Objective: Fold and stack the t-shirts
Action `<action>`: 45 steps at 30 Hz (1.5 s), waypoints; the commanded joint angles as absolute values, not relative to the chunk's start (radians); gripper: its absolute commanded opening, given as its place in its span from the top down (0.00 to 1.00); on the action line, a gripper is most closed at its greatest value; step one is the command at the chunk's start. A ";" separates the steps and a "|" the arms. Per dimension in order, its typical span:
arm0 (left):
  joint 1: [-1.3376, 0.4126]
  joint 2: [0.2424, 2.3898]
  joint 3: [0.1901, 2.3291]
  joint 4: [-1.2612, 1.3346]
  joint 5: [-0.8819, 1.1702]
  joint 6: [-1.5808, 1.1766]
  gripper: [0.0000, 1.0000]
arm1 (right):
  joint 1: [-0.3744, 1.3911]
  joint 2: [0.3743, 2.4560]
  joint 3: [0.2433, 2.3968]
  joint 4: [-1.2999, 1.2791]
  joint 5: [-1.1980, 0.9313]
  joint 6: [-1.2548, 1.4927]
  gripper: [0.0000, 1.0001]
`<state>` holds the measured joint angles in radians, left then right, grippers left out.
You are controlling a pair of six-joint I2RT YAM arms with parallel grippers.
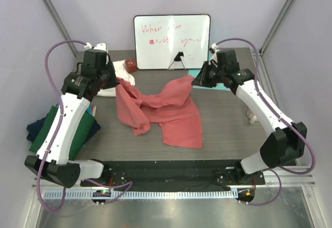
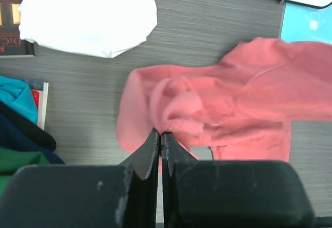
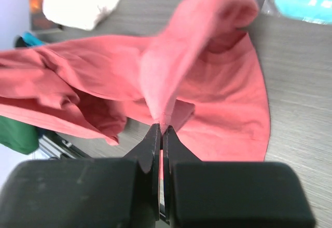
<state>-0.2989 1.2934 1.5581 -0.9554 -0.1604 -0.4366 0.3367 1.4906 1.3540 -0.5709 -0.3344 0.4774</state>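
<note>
A large salmon-pink t-shirt (image 1: 166, 108) lies crumpled across the middle of the grey table, with both upper corners lifted. My left gripper (image 2: 161, 131) is shut on a bunched fold of the salmon-pink t-shirt (image 2: 228, 103) at its left end. On the other side, my right gripper (image 3: 162, 127) is shut on a raised peak of the same salmon-pink t-shirt (image 3: 207, 82). A dark green t-shirt (image 1: 72, 132) lies on navy ones (image 1: 36, 132) at the table's left edge, beneath the left arm.
A white cloth (image 1: 120, 75) sits at the back left beside a small dark red object (image 1: 132, 65). A whiteboard (image 1: 172, 41) stands at the back. A pale-teal mat (image 2: 307, 24) lies near the whiteboard. Books (image 2: 10, 10) lie at the left.
</note>
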 commanded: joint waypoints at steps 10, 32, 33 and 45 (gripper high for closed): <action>-0.301 1.065 1.796 -1.019 -0.336 -0.517 1.00 | 0.304 1.154 1.600 -0.598 -0.290 0.511 0.99; -0.301 0.928 2.094 -1.121 -0.361 -0.442 1.00 | 0.307 1.089 2.349 -0.703 0.083 0.387 0.99; -0.301 0.934 2.064 -1.126 -0.353 -0.448 1.00 | 0.307 1.100 2.303 -0.703 0.065 0.402 0.99; -0.301 1.074 1.600 -0.991 -0.147 -0.502 1.00 | 0.307 1.267 1.817 -0.686 0.033 0.449 0.99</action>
<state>-0.3008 1.0561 1.8050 -1.0874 -0.2401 -0.4824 0.3065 1.1984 1.9522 -0.6823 -0.0124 0.4435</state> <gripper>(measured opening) 0.005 0.034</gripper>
